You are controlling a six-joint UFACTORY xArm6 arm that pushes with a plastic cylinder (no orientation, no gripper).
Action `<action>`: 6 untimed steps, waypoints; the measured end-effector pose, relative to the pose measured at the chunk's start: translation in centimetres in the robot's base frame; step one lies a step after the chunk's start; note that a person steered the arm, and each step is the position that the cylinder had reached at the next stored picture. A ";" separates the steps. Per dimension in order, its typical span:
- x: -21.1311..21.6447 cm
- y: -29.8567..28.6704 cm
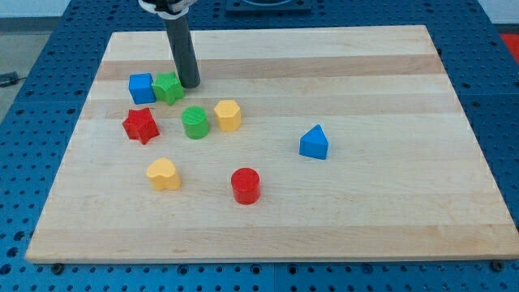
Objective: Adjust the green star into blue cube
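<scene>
The green star [168, 88] sits near the view's upper left of the wooden board [365, 211], touching the right side of the blue cube [141, 88]. My tip [190, 83] rests on the board just right of the green star, touching or nearly touching it. The dark rod rises from there toward the view's top edge.
A red star [140, 125] lies below the blue cube. A green cylinder [195, 122] and a yellow hexagonal block [228, 115] sit below my tip. A yellow heart-like block [163, 174], a red cylinder [245, 186] and a blue triangular block [314, 143] lie further down and right.
</scene>
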State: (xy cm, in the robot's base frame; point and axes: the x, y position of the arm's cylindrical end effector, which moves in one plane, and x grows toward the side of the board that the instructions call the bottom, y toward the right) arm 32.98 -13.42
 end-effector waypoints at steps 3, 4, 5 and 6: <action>0.0 -1.2; 0.0 -1.4; 0.0 -1.4; 0.0 -0.4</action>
